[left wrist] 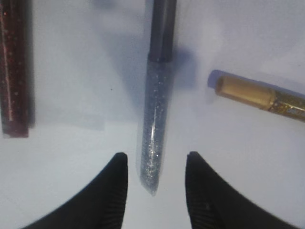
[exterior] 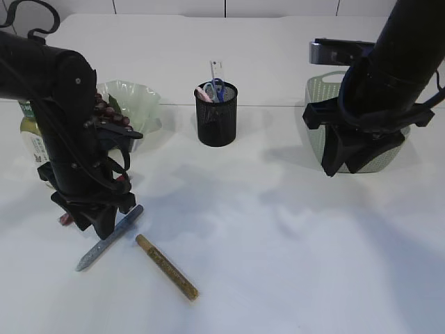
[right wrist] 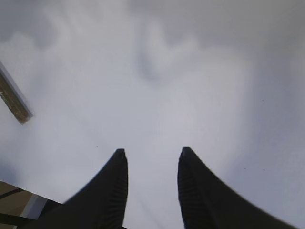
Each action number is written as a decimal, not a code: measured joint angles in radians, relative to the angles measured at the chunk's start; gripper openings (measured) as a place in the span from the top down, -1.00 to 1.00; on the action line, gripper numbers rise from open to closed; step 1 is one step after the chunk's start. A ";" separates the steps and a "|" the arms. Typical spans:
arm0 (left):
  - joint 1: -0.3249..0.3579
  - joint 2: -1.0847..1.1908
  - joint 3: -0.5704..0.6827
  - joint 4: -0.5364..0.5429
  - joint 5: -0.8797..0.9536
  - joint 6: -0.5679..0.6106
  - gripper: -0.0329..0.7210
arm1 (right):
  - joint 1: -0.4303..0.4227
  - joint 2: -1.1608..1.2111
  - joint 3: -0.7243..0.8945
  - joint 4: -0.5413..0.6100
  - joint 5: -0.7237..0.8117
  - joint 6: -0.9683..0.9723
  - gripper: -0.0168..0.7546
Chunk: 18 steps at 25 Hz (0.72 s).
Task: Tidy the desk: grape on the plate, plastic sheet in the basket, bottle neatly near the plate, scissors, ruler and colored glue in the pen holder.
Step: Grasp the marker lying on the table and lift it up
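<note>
A silver glitter glue pen (left wrist: 155,124) lies on the white desk, and its tip sits between the fingertips of my open left gripper (left wrist: 156,160) with a gap on each side. A gold glue pen (left wrist: 259,93) lies to its right and a dark red one (left wrist: 14,71) to its left. In the exterior view the silver pen (exterior: 111,238) and the gold pen (exterior: 167,267) lie near the front left. The black mesh pen holder (exterior: 216,122) holds scissors (exterior: 217,89) and a ruler (exterior: 216,69). Grapes (exterior: 108,111) rest on the green plate (exterior: 142,101). My right gripper (right wrist: 150,155) hangs open and empty. The plastic sheet is out of view.
A green-labelled bottle (exterior: 31,139) stands behind the left arm, beside the plate. The pale green basket (exterior: 321,94) sits at the back right, mostly hidden by the right arm. Bare desk spreads between the pen holder and the front edge.
</note>
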 joint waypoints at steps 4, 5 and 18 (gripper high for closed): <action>0.000 0.000 0.004 -0.007 -0.011 0.005 0.12 | 0.000 0.000 0.000 0.000 0.000 0.000 0.20; 0.000 0.000 0.004 -0.017 -0.013 0.010 0.12 | 0.000 0.000 0.000 0.000 0.000 0.000 0.20; 0.000 0.030 0.004 -0.056 -0.056 0.048 0.08 | 0.000 0.000 0.000 0.000 0.000 0.000 0.20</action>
